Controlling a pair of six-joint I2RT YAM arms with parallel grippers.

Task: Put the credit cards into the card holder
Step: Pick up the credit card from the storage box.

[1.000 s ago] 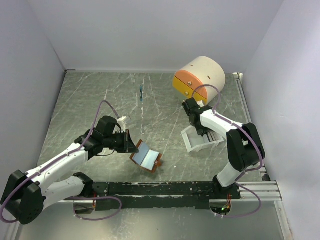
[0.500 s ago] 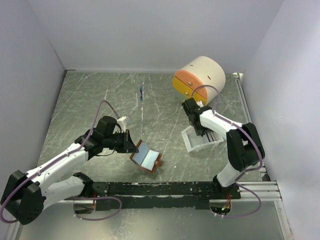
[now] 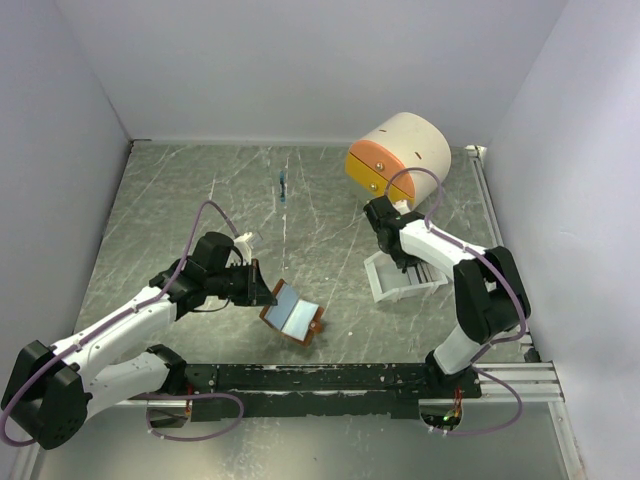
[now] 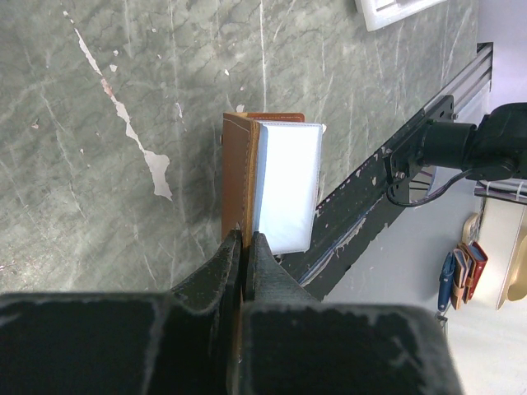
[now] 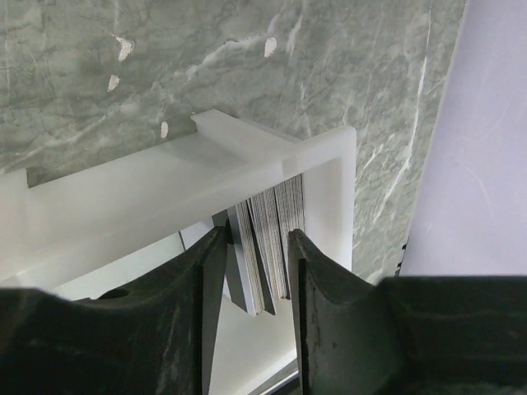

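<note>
The card holder (image 3: 292, 313), a brown wallet with pale blue-grey inner pockets, is held open above the table's front middle. My left gripper (image 3: 262, 290) is shut on its brown flap. In the left wrist view the fingertips (image 4: 245, 240) pinch the flap's edge (image 4: 237, 173), and the pale pocket (image 4: 288, 185) stands open to the right. The credit cards (image 5: 268, 243) stand on edge as a stack in the white tray (image 5: 247, 164). My right gripper (image 5: 257, 247) is open with one finger on each side of the stack. It sits over the tray (image 3: 412, 284) in the top view.
A cream-and-orange rounded drawer box (image 3: 400, 155) stands at the back right, just behind the right arm. A small blue object (image 3: 283, 186) lies at the back middle. The black base rail (image 3: 350, 378) runs along the front edge, close to the wallet. Walls enclose the table on three sides.
My right wrist has stayed in place over the tray. The left arm and the wallet have not moved.
</note>
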